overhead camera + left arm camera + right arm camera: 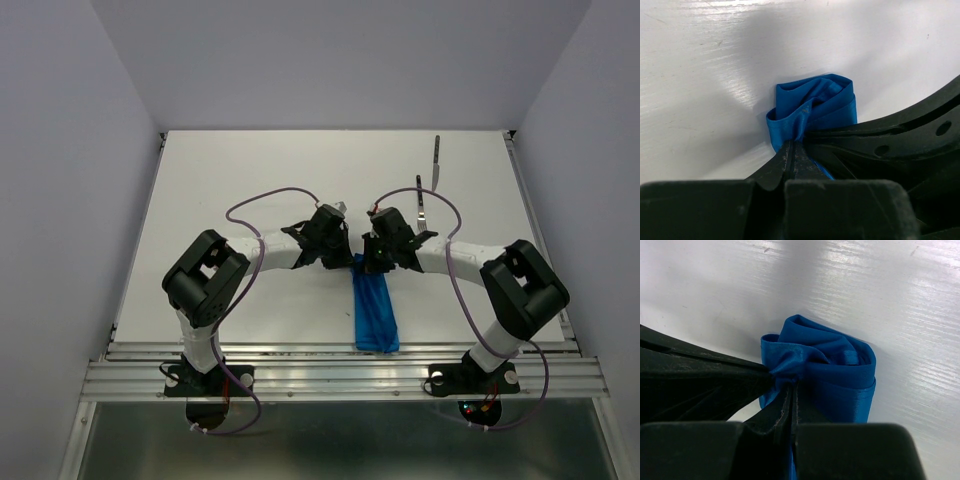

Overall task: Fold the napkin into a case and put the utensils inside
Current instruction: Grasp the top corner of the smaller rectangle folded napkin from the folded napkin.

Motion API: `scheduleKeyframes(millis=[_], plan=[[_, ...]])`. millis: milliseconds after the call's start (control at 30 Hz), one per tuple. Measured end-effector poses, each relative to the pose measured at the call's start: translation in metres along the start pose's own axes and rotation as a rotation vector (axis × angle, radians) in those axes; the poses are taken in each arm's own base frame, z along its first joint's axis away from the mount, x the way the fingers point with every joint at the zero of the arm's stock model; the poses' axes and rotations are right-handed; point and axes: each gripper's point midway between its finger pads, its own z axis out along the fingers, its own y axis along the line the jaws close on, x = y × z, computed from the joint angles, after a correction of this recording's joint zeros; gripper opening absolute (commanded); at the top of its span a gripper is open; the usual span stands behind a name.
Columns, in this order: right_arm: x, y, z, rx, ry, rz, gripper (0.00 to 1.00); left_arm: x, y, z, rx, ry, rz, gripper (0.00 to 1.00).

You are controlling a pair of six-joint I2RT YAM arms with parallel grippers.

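- Folding step in hand: napkin [376,318] already a narrow blue strip at the front middle of the desk [250,170], far end bunched.
- Pinched at that far end by the left hand [792,147] and the right hand [788,385], both clamped shut on the cloth, side by side.
- Next, by judgement: bring the pinched end over toward the near end, lay it flat with edges lined up, then let go.
- Well apart, far right: nearer utensil [421,203] and farther utensil [437,160], both lying loose; the nearer a fork, the farther looks like a knife.
- Nothing lying between cloth and utensils; likely trouble only from slipping layers or crowded hands.
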Motion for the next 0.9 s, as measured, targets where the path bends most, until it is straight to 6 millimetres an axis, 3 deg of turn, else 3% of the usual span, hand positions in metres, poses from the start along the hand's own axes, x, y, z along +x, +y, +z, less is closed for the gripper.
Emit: scheduleKeyframes(millis=[900], plan=[[-0.034,-0.018,-0.001,0.166,-0.138,0.135,0.01,-0.004,-0.007,0.001,0.048,-0.013,0.007,0.00]])
